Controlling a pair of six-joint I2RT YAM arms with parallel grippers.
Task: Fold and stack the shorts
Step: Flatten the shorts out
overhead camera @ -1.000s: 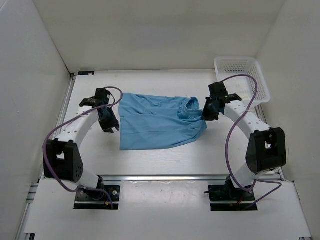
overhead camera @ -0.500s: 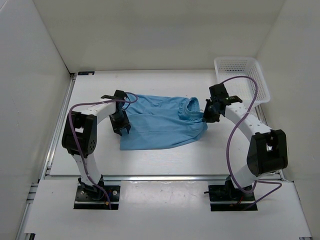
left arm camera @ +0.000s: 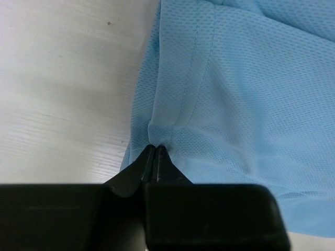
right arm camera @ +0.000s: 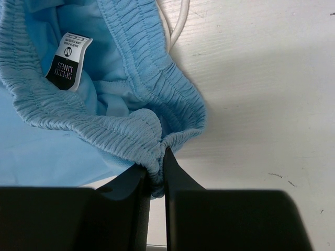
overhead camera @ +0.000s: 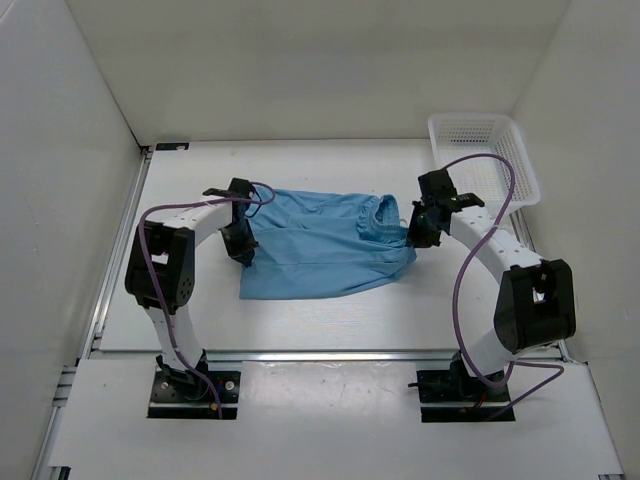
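Note:
The sky-blue shorts [overhead camera: 320,245] lie spread across the middle of the table, leg hems to the left, gathered waistband to the right. My left gripper [overhead camera: 243,250] is shut on the hem at the shorts' left edge; in the left wrist view the fingertips pinch the mesh fabric [left arm camera: 220,94] at the gripper's tip [left arm camera: 155,149]. My right gripper [overhead camera: 413,232] is shut on the elastic waistband [right arm camera: 120,125], which bunches between the fingers [right arm camera: 157,167]. A black size label [right arm camera: 68,60] shows inside the waist and the white drawstring [right arm camera: 178,23] trails behind it.
A white plastic mesh basket [overhead camera: 485,155] stands at the back right corner of the table. White walls close in the table on the left, back and right. Purple cables loop off both arms.
The left arm swung in from the left to the shorts' left hem and shut on it. The right gripper kept its hold on the waistband.

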